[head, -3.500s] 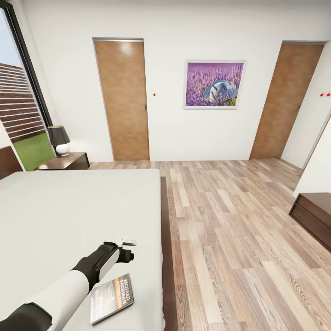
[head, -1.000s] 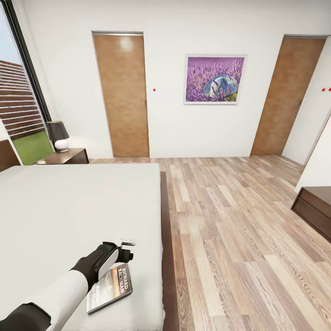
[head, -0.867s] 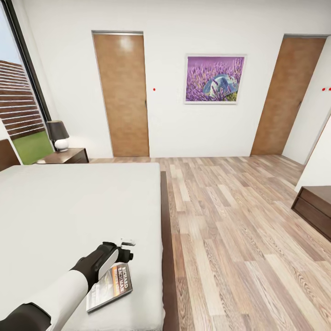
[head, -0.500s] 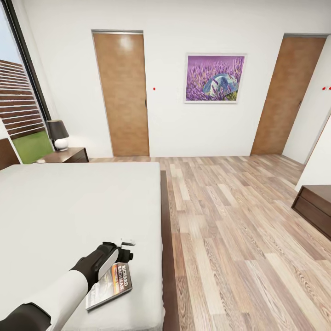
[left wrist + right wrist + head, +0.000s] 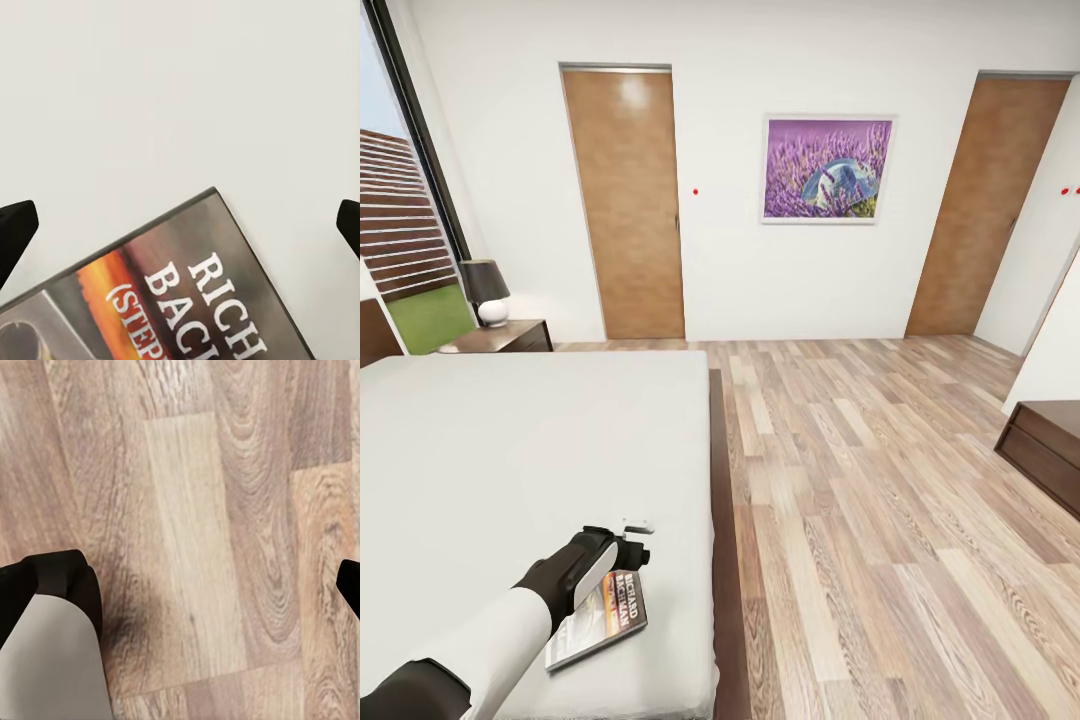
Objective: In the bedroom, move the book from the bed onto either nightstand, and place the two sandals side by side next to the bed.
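Book (image 5: 598,618) lay flat on bed (image 5: 510,450) near foot-side edge. Left gripper (image 5: 632,550) hovered over book's corner, fingers (image 5: 16,225) spread wide. Right gripper (image 5: 180,585) spread above floor (image 5: 187,510).

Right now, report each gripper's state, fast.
Left gripper: open, fingertips spread wide over the paperback book lying on the bed's mattress, holding nothing.
Right gripper: open, above the wood-plank floor, holding nothing.

L arm (image 5: 510,620) stretched fwd and low, white forearm, black wrist. Left gripper (image 5: 632,545) at its end, jaws spread wide, tips at frame edges in wrist view. Right gripper (image 5: 180,585) also spread wide, pointing down.
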Tool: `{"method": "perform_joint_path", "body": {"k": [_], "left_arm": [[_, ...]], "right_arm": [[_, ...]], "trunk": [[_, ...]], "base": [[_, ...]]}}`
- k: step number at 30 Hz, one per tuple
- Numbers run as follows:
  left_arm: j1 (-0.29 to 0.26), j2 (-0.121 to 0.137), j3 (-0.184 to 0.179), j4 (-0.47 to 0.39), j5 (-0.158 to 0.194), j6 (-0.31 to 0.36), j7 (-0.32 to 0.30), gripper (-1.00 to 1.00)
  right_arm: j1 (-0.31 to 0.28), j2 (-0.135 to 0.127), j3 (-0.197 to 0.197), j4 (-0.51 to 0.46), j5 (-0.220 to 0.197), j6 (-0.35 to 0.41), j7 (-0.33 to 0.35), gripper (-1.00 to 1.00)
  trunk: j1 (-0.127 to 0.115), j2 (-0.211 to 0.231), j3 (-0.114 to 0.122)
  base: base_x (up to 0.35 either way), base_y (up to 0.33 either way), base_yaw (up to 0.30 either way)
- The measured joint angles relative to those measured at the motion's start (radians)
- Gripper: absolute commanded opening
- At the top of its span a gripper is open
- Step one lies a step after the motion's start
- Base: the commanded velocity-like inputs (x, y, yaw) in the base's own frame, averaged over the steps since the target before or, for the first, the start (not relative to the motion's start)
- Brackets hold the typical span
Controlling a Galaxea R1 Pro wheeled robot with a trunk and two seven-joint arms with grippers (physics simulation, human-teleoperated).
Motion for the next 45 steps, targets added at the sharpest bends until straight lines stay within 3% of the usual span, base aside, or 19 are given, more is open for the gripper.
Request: {"method": "perform_joint_path", "body": {"k": [18, 27, 45], "left_arm": [[0.001, 0.000, -0.001, 0.000, 0.000, -0.008, 0.000, 1.00], [0.000, 0.000, -0.001, 0.000, -0.001, -0.008, 0.000, 1.00], [0.000, 0.000, -0.001, 0.000, 0.000, -0.008, 0.000, 1.00]], "right_arm": [[0.000, 0.000, 0.001, 0.000, 0.001, 0.000, 0.000, 1.00], [0.000, 0.000, 0.001, 0.000, 0.001, 0.000, 0.000, 1.00], [0.000, 0.000, 0.001, 0.000, 0.001, 0.000, 0.000, 1.00]], "trunk": [[0.000, 0.000, 0.000], [0.034, -0.063, -0.028], [0.035, -0.063, -0.028]], "base": [[0.000, 0.000, 0.000], [0.000, 0.000, 0.000], [0.000, 0.000, 0.000]]}}
